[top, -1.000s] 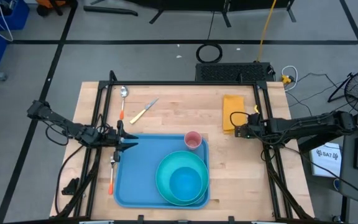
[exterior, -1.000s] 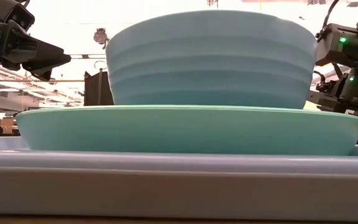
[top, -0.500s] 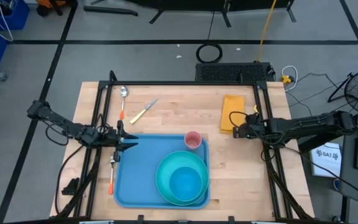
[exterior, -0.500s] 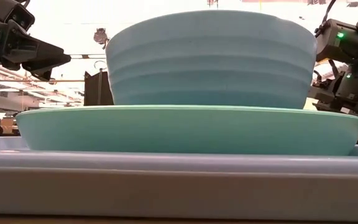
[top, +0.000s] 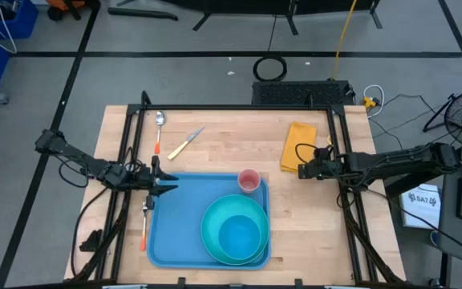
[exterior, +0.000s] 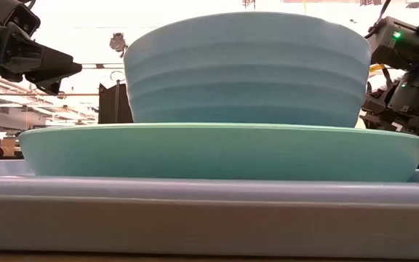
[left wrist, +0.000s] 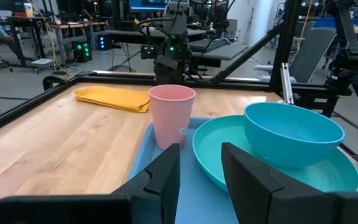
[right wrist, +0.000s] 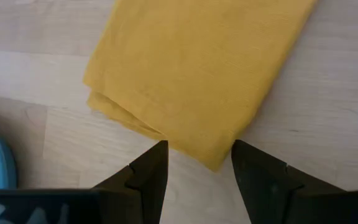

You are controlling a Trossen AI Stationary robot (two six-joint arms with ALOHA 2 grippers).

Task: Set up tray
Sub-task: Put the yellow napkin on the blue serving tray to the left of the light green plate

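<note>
The blue tray point(top: 175, 237) lies at the table's near middle. It carries a turquoise plate point(top: 213, 210) with a turquoise bowl point(top: 239, 235) on it, and a pink cup point(top: 249, 181) at its far side. My left gripper point(top: 167, 181) hangs open over the tray's far left corner point(left wrist: 143, 152) and touches nothing. A folded yellow napkin point(top: 297, 144) lies flat on the wood to the right of the tray. My right gripper point(top: 298, 171) is open at the napkin's near end. My right gripper meets the napkin's near end point(right wrist: 194, 146) from above, slanting in from the table's right. Its open fingers point(right wrist: 156, 155) stand one on each side of the near corner, their tips at the folded edge. The napkin lies flat on the table.
An orange-handled fork point(top: 144, 225) lies along the tray's left rim. A spoon point(top: 159, 128) and a yellow-handled knife point(top: 186, 143) lie on the far left wood. Black frame rails run along the table's left, right and far sides.
My right gripper has moved a little toward the table's left. The napkin's near end has slid left with it, so the napkin now lies slightly askew, while its far end has stayed about where it was.
</note>
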